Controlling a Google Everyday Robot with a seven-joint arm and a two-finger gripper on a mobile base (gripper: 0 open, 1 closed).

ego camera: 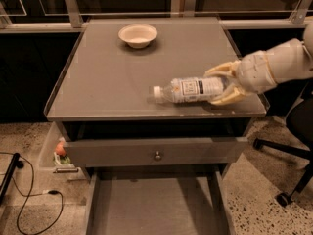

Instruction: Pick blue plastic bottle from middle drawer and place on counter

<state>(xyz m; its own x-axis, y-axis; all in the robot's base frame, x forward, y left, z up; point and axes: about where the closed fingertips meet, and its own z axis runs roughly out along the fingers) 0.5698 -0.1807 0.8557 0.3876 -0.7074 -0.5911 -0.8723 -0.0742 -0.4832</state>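
The blue plastic bottle (188, 90) is clear with a white cap and a white label. It lies sideways, cap to the left, over the front right part of the counter (107, 77). My gripper (222, 84) reaches in from the right and is shut on the bottle's base end, with one yellowish finger above it and one below. I cannot tell whether the bottle touches the counter. The middle drawer (151, 207) stands pulled out below, its grey floor bare.
A white bowl (138, 35) sits at the counter's back. A grey drawer front with a round knob (157, 155) is slightly open above the middle drawer. A black office chair (288, 146) stands at the right. Cables (29, 199) lie on the floor at the left.
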